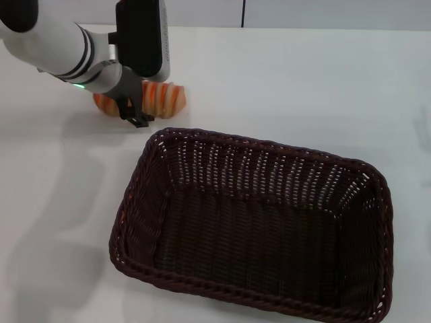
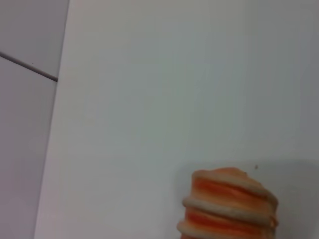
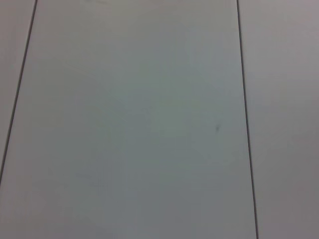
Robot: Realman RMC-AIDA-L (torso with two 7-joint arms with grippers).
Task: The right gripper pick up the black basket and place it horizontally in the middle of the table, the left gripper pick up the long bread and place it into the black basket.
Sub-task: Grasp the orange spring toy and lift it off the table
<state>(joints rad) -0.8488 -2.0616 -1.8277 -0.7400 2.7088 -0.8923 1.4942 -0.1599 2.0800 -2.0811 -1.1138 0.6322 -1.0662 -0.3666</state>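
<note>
The black basket (image 1: 262, 145) lies lengthwise across the white table (image 1: 283, 81), in the middle and near the front, and it holds nothing. The long bread (image 1: 165, 99), orange with cream stripes, lies on the table behind the basket's far left corner. My left gripper (image 1: 137, 113), on the arm with the green light, is down at the bread and covers its left part. In the left wrist view one end of the bread (image 2: 229, 204) shows against the white table. My right gripper is out of view, and its wrist view shows only pale flat panels with seams.
The table's far edge (image 1: 303, 28) meets a grey wall panel with a dark vertical seam (image 1: 242, 13). White tabletop lies to the left of the basket (image 1: 54, 202) and behind it.
</note>
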